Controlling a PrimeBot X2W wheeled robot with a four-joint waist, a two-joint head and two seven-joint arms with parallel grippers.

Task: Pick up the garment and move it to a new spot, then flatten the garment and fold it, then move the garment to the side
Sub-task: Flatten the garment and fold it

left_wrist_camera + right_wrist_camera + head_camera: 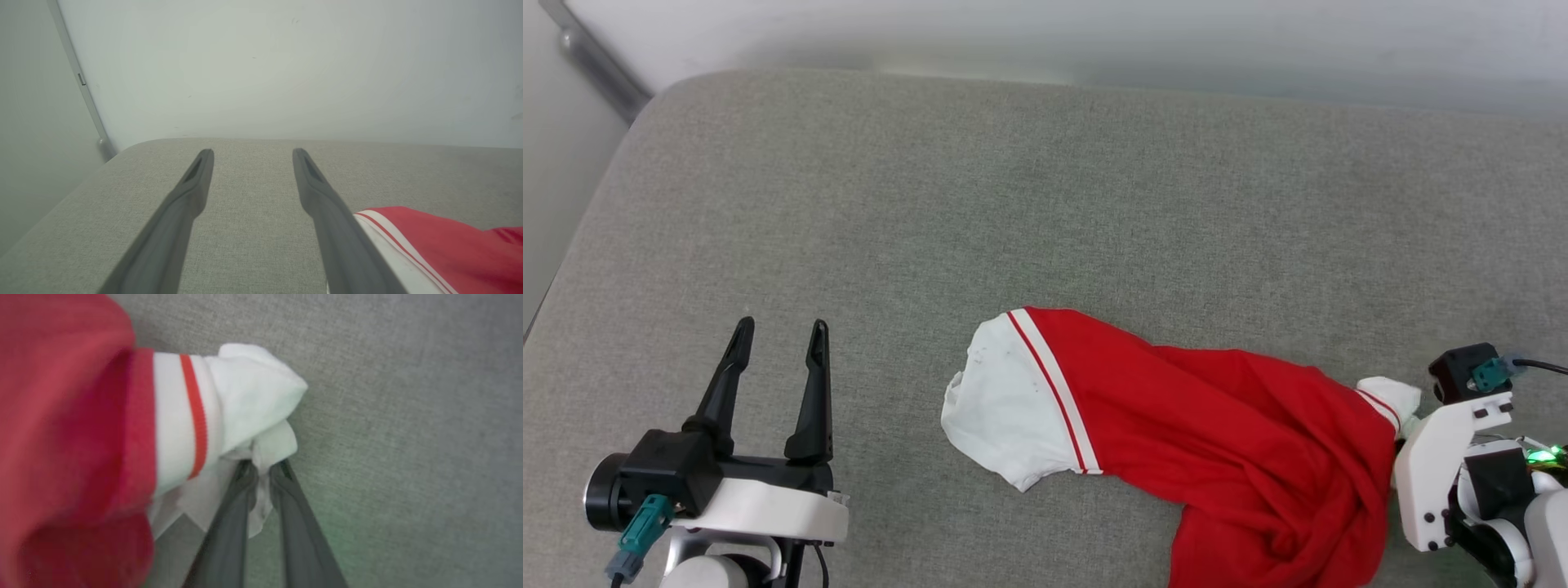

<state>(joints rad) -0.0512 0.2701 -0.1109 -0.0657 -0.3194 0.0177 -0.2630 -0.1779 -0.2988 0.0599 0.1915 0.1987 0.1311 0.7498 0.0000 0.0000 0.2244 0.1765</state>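
We found the garment (1225, 425) lying bunched on the grey fabric-covered worktop (1013, 188), toward the near right part of the head view, its red body twisted into folds that ran off the bottom edge of that view. One white sleeve (1005, 408) with red-and-white stripe trim lay spread flat at the left end of the shirt, and the other white sleeve (1392, 396) was gathered into a small lump at the right end, beside the right arm's white wrist housing (1445, 465). In the right wrist view, the right claw (263, 467) had its two dark fingers drawn nearly together, pinching a fold of that white sleeve fabric (253, 388) between the tips, with the red cloth (61, 416) bulging at the left. The left claw (782, 324) sat at the near left, well apart from the shirt, its fingers spread wide and holding nothing. In its own wrist view the left claw (253, 152) hung over bare worktop (245, 228), with the striped sleeve edge (388, 241) just beside its right finger. A pale wall (1094, 33) rose behind the worktop.
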